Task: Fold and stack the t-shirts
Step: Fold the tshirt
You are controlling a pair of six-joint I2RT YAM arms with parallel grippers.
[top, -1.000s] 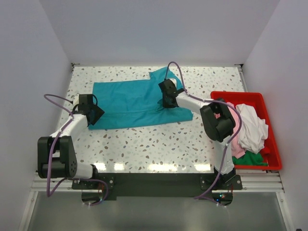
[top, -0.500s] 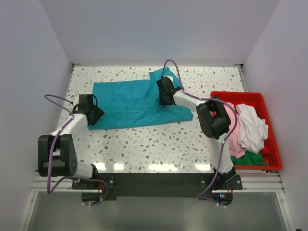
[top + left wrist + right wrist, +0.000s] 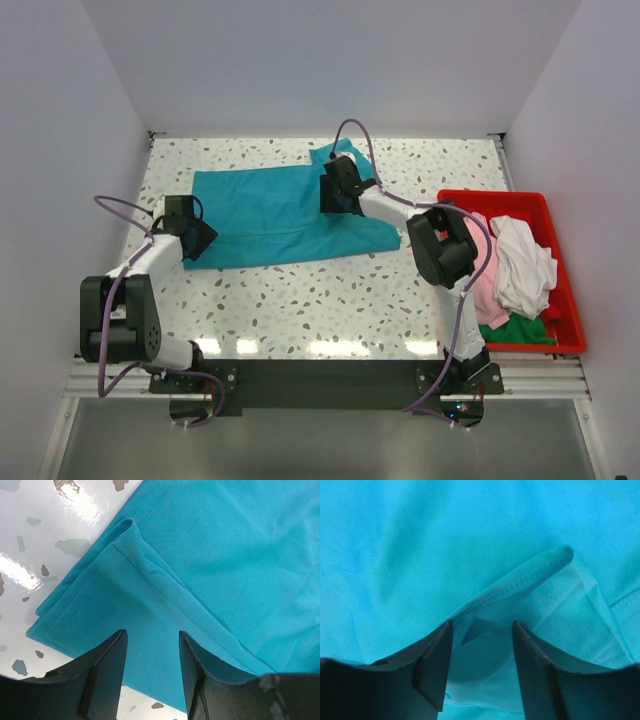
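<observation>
The teal soft cloth t-shirt [image 3: 270,215] is spread at the far middle of the speckled white table [image 3: 330,290]. Both claws are seen parted with nothing gripped: the left gripper [image 3: 151,635] over the shirt's near-left corner, the right gripper [image 3: 481,627] over its folded-in sleeve.

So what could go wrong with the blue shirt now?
1. The right hand is open over the bunched sleeve of the teal shirt. It might pinch only the top layer, so the fold could come out crooked.
2. The left hand is open above a corner where the hem is doubled over. Pulling there might drag in a wrinkle.
</observation>
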